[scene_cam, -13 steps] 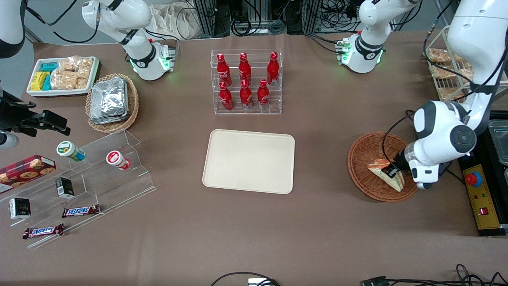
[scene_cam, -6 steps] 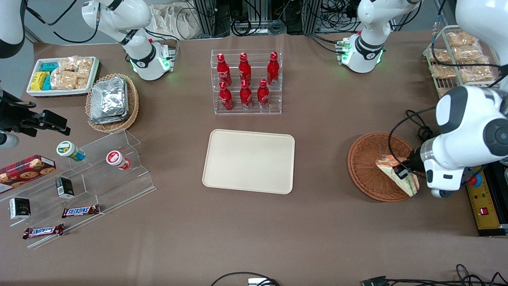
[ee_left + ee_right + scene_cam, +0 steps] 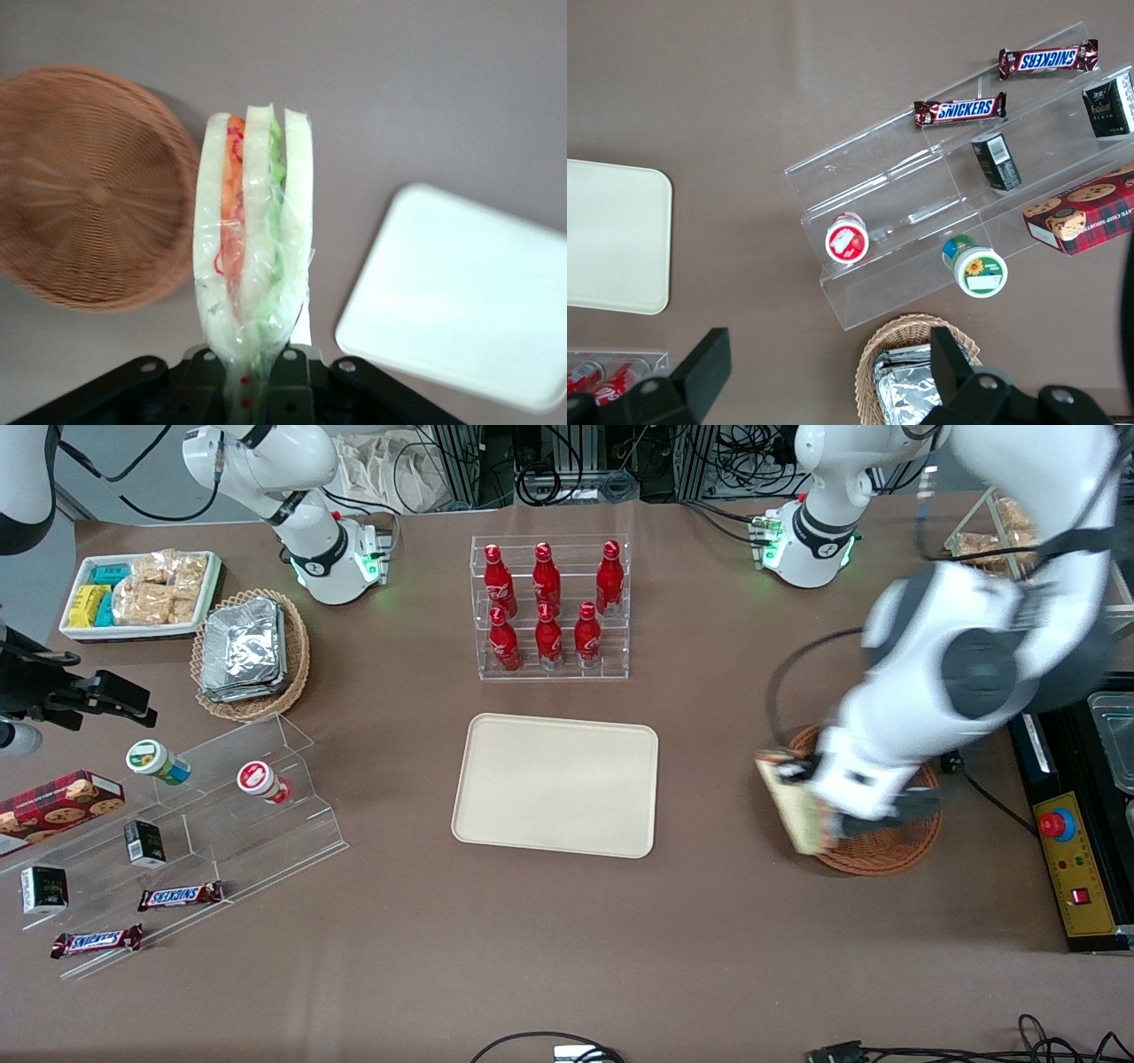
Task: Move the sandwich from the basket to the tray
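My left gripper [image 3: 252, 367] is shut on the narrow end of the wrapped sandwich [image 3: 255, 257], a wedge of pale bread with orange and green filling. In the front view the sandwich [image 3: 791, 802] hangs in the gripper [image 3: 802, 779] above the rim of the round reddish-brown basket [image 3: 886, 850], on the side facing the tray. The basket [image 3: 89, 186] holds nothing. The cream tray [image 3: 556, 784] lies flat in the middle of the table, and the tray [image 3: 461, 292] has nothing on it.
A clear rack of red bottles [image 3: 549, 607] stands farther from the front camera than the tray. A yellow control box [image 3: 1072, 859] lies at the working arm's end. Toward the parked arm's end are clear stepped shelves [image 3: 221, 815] with snacks and an oval foil-pack basket [image 3: 251, 654].
The gripper has lifted the sandwich out of the basket and carried it across the basket to the rim nearest the tray. The arm has swung over the basket.
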